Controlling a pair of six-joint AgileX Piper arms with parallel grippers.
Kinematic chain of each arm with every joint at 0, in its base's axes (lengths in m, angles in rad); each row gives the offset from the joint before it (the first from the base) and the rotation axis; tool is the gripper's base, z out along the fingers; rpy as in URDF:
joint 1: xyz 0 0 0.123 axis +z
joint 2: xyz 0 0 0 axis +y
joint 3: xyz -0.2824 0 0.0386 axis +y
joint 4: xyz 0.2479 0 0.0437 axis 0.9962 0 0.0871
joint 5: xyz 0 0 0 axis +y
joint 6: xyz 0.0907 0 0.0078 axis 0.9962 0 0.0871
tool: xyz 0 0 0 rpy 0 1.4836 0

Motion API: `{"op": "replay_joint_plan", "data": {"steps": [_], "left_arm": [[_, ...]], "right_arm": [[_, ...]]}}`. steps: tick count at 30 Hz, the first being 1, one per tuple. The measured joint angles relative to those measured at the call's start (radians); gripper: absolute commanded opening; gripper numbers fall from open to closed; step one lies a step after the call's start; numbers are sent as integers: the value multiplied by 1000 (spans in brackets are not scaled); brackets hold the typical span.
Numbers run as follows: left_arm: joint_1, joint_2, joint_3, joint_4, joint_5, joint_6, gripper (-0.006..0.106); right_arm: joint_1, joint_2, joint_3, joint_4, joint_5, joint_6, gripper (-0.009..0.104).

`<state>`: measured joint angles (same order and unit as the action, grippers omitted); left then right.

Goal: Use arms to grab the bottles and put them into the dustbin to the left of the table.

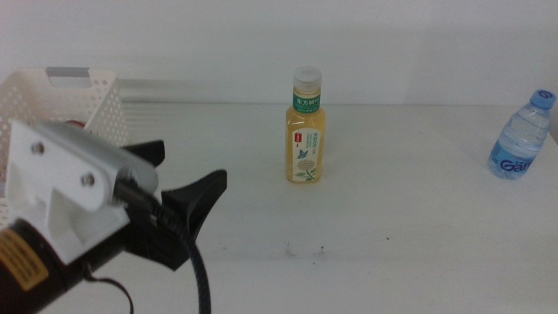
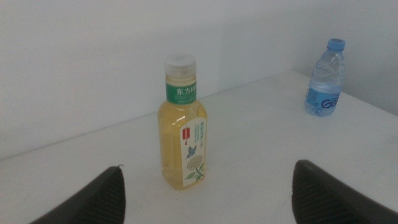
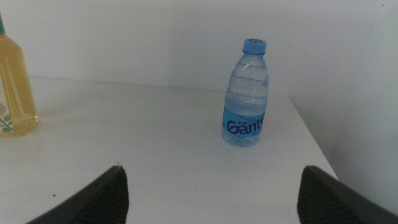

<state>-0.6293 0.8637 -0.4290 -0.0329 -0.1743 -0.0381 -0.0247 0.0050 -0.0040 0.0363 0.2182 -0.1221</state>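
A yellow tea bottle (image 1: 306, 139) with a white cap stands upright mid-table. My left gripper (image 1: 193, 162) hovers open to its left, well short of it, between it and the white dustbin (image 1: 61, 100) at the far left. The left wrist view has the tea bottle (image 2: 183, 130) ahead between the spread jaws of the left gripper (image 2: 208, 167). A small blue-capped water bottle (image 1: 521, 138) stands at the far right. My right gripper (image 3: 212, 168) is open, facing the water bottle (image 3: 245, 102) from a distance; that arm is outside the middle view.
The white table (image 1: 392, 201) ends just right of the water bottle, at its edge (image 3: 311, 140). A bit of red (image 1: 77, 123) shows inside the dustbin. The tea bottle (image 3: 13, 93) is at the border of the right wrist view. A plain wall stands behind.
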Motion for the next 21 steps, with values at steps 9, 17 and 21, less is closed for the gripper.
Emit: {"op": "replay_joint_plan", "data": {"steps": [9,17,21], "left_arm": [[-2,0,150,10,-168,-11,89],[-2,0,227,53,-217,-21,89],[-2,0,228,60,-221,-21,89]], "right_arm": [[0,0,0,0,0,0,93],[0,0,0,0,0,0,93],[0,0,0,0,0,0,93]]}}
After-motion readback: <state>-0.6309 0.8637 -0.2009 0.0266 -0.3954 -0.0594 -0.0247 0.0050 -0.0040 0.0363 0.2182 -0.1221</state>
